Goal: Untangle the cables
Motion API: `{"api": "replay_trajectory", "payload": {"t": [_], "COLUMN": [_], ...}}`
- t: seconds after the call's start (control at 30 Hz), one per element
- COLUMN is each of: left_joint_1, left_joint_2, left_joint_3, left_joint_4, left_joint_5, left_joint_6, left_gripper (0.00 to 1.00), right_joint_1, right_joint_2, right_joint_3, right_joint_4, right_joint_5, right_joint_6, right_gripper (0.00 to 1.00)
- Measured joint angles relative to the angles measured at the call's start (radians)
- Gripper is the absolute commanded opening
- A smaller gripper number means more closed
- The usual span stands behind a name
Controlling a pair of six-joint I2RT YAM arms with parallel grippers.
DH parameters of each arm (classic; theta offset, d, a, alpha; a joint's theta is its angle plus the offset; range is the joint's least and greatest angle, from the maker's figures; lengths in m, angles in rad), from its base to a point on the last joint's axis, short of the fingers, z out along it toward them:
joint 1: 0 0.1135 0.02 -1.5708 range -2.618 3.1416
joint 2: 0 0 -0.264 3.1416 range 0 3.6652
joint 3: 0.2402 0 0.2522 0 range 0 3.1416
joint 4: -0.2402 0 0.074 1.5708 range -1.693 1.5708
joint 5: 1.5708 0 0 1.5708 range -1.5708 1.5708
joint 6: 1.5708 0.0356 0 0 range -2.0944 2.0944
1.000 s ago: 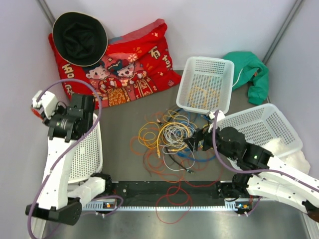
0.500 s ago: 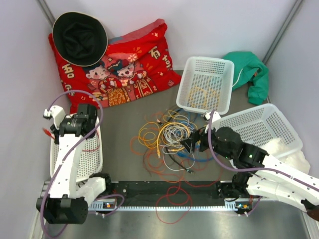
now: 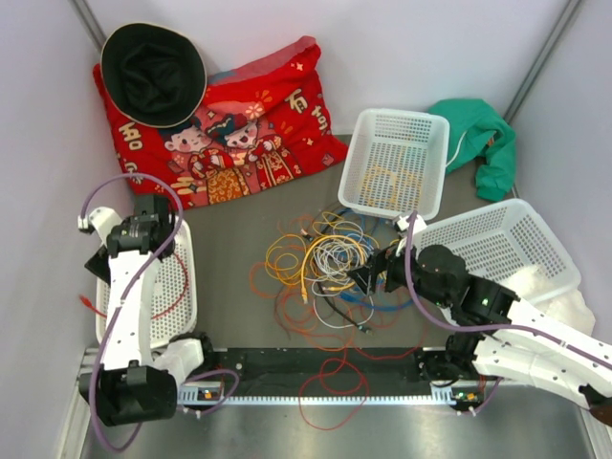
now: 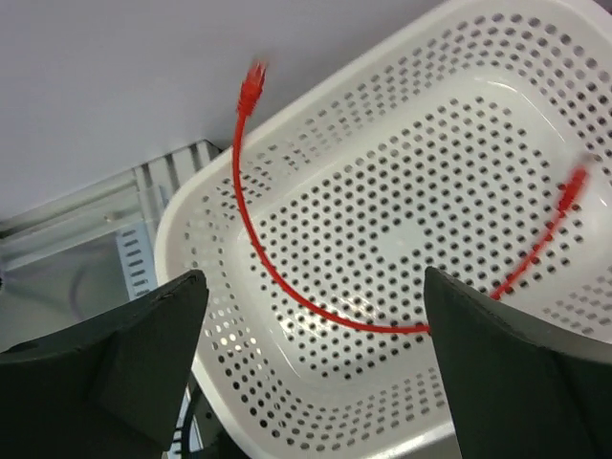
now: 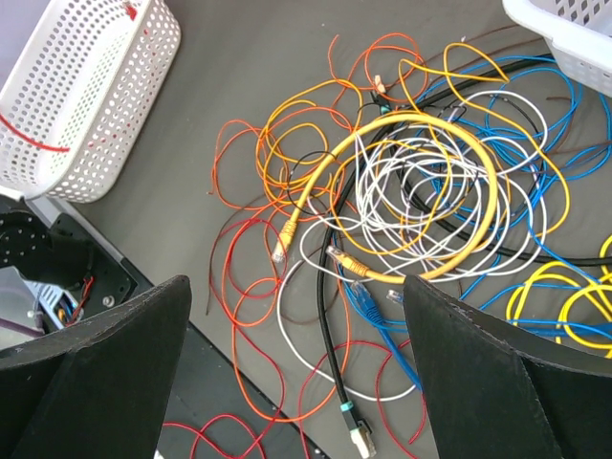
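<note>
The cables (image 3: 320, 263) lie as a tangle of yellow, orange, white, blue, black and red loops mid-table, also filling the right wrist view (image 5: 411, 191). My right gripper (image 3: 371, 277) hovers open just right of the tangle, fingers spread over a black plug-ended cable (image 5: 337, 363) with nothing between them (image 5: 296, 287). My left gripper (image 3: 100, 261) hangs open above the left white basket (image 3: 172, 320). A single red cable (image 4: 287, 287) lies loose in that basket (image 4: 316, 411), one plug (image 4: 251, 88) sticking out over the rim. Nothing sits between the left gripper's (image 4: 312, 292) fingers.
A white basket (image 3: 432, 129) stands behind the tangle and another (image 3: 507, 244) to its right. A red printed cushion (image 3: 239, 124) with a black hat (image 3: 153, 72) lies back left, a green cloth (image 3: 483, 139) back right. A red wire (image 3: 330, 387) drapes over the near rail.
My left gripper opened and let go of the red cable, which now lies in the left basket. The left arm swung down over that basket. The right arm barely shifted.
</note>
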Motion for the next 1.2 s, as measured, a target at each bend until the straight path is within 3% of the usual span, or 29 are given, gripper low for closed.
{"api": "replay_trajectory", "payload": {"t": [0.1, 0.23, 0.4, 0.53, 0.63, 0.73, 0.87, 1.03, 1.2], "left_joint_1": [0.001, 0.002, -0.066, -0.352, -0.562, -0.812, -1.102, -1.266, -1.397], "left_joint_2": [0.0, -0.011, -0.114, -0.238, -0.246, -0.142, 0.119, 0.375, 0.443], "left_joint_3": [0.032, 0.084, -0.051, -0.217, -0.272, -0.281, -0.259, -0.235, -0.196], "left_joint_4": [0.015, 0.1, 0.278, 0.406, 0.469, 0.518, 0.575, 0.638, 0.666], "left_joint_5": [0.071, 0.308, 0.66, 0.79, 0.81, 0.763, 0.693, 0.672, 0.675], "left_joint_6": [0.028, 0.095, 0.129, 0.103, 0.072, 0.04, -0.005, -0.044, -0.041], "left_gripper": [0.99, 0.99, 0.99, 0.99, 0.99, 0.99, 0.99, 0.99, 0.97], "right_joint_1": [0.0, 0.0, 0.0, 0.0, 0.0, 0.0, 0.0, 0.0, 0.0], "right_joint_2": [0.003, 0.02, 0.037, 0.039, 0.043, 0.058, 0.072, 0.059, 0.008], "right_joint_3": [0.0, 0.0, 0.0, 0.0, 0.0, 0.001, 0.002, 0.004, 0.004], "right_joint_4": [0.0, 0.0, -0.008, -0.021, -0.027, -0.034, -0.046, -0.07, -0.122], "right_joint_5": [0.0, 0.0, 0.0, 0.0, 0.001, 0.004, 0.018, 0.037, 0.042], "right_joint_6": [0.0, 0.0, 0.0, 0.004, 0.009, 0.011, 0.012, 0.021, 0.027], "right_gripper": [0.91, 0.91, 0.9, 0.9, 0.9, 0.9, 0.9, 0.9, 0.9]}}
